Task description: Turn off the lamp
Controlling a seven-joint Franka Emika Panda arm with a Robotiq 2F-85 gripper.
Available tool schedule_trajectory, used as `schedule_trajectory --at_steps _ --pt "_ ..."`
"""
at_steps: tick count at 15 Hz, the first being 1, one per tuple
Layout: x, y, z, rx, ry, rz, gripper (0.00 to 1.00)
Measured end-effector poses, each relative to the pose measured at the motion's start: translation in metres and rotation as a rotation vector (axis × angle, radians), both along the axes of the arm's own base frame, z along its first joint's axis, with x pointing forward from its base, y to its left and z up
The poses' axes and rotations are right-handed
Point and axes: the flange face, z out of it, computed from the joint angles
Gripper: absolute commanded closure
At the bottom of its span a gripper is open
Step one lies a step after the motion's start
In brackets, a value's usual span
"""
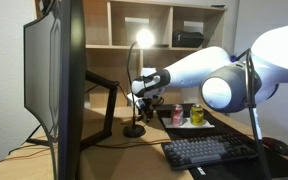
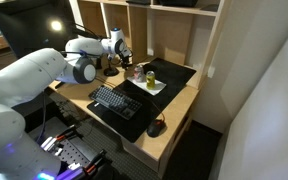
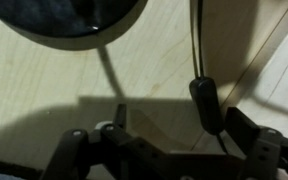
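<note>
Lamp (image 1: 134, 130) alight at the back of a pale wooden worktop (image 1: 94, 150), its small round head glowing against the open shelving (image 1: 174, 20) behind. The white robot arm (image 1: 219, 72) reaches in nearly level, its thick elbow over the keyboard and its wrist pointed forward, so that the jaws hang beside the thin black stem low down near its base. The jaws are spread wide with nothing between them; the exterior views do not settle whether they touch the stem.

In the wrist view the two dark fingers (image 3: 72, 152) stand apart over bare wood. The lamp's round dark base lies beyond them, with a thin line running out from it. A dark oblong piece (image 3: 206, 100) on a thin black line sits nearer one finger.

Room is tight. A large dark monitor (image 1: 49, 80) on its angular black mount (image 1: 109, 95) crowds one side of the lamp. The black keyboard (image 1: 209, 152) lies toward the front edge, a small tray of cans (image 1: 189, 117) stands just beyond the jaws, and a mouse (image 1: 281, 147) rests well apart near the edge of the worktop.
</note>
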Motion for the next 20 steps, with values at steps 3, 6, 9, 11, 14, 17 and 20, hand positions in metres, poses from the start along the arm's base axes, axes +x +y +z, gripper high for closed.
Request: schedule_trajectory --at_steps 3,6,9,11,14,17,20 --pt "0.002 -0.004 -0.006 0.014 -0.028 -0.004 0.0" --pt "0.002 -0.006 -0.011 0.022 -0.02 0.007 0.0" --pt "0.002 -0.007 -0.011 0.03 -0.012 0.025 0.0" --pt "0.001 -0.007 -0.012 0.025 0.012 0.025 0.0" --pt "-0.005 -0.009 -0.012 -0.008 0.096 0.027 0.0" --pt "-0.014 -0.01 -0.016 -0.054 0.19 0.032 0.0" --pt "-0.02 -0.01 -0.018 -0.087 0.242 0.036 0.0"
